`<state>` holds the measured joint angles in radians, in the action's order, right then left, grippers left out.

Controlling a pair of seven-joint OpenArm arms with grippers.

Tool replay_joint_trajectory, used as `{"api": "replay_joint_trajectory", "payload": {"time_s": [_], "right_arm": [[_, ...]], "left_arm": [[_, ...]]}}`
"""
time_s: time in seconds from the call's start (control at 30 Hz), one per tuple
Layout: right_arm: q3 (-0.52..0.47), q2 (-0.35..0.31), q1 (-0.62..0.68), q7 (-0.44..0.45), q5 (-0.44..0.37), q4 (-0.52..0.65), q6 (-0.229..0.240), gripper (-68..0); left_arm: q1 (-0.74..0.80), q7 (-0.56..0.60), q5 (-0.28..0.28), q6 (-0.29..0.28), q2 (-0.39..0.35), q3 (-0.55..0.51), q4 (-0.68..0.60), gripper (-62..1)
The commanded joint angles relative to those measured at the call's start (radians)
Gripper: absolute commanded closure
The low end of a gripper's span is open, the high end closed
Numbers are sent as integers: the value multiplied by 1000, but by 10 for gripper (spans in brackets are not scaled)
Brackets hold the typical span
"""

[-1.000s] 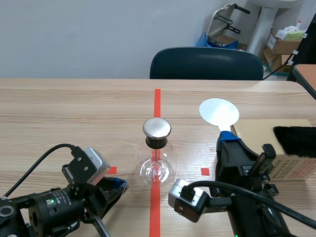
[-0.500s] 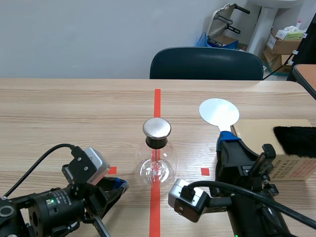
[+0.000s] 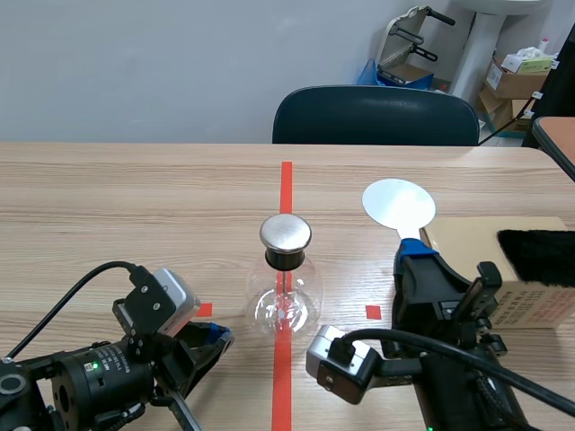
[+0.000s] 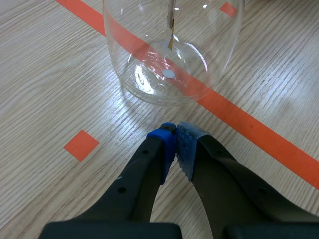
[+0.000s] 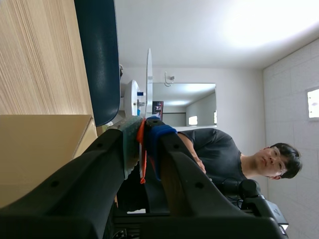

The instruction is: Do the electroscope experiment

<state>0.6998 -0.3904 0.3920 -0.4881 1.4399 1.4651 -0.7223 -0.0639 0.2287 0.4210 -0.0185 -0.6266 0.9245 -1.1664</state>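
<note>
The electroscope [image 3: 286, 292] is a clear glass flask with a round metal cap [image 3: 286, 233], standing on the red centre line. My left gripper [image 3: 220, 334] lies low on the table just left of the flask, shut on nothing. In the left wrist view the flask's base [image 4: 174, 50] is right ahead of the left gripper [image 4: 175, 132], not touching, and a thin leaf [image 4: 170, 35] hangs inside. My right gripper [image 3: 415, 250] is shut on the handle of a round silver disc paddle [image 3: 399, 203], held flat right of the flask. In the right wrist view the disc [image 5: 148, 74] shows edge-on above the right gripper [image 5: 142, 129].
A cardboard box [image 3: 467, 235] with a black fur piece [image 3: 539, 256] on it sits at the right, close beside my right arm. A dark chair [image 3: 375, 115] stands behind the table's far edge. The box [image 5: 40, 149] also shows in the right wrist view.
</note>
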Motion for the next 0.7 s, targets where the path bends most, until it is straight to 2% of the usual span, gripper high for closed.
{"api": "replay_joint_trajectory", "payload": {"time_s": [0.0, 0.4, 0.67], "right_arm": [[-8, -3, -10, -7, 7, 10, -17, -10], [-8, -3, -10, -3, 8, 10, -17, -10], [-8, -3, -10, 46, 11, 10, -18, -10]], "left_arm": [[-3, 18, 6, 2, -3, -3, -13, -25], [-3, 18, 6, 2, -3, -3, -13, -25], [-3, 18, 6, 2, -3, -3, -13, -25]]}}
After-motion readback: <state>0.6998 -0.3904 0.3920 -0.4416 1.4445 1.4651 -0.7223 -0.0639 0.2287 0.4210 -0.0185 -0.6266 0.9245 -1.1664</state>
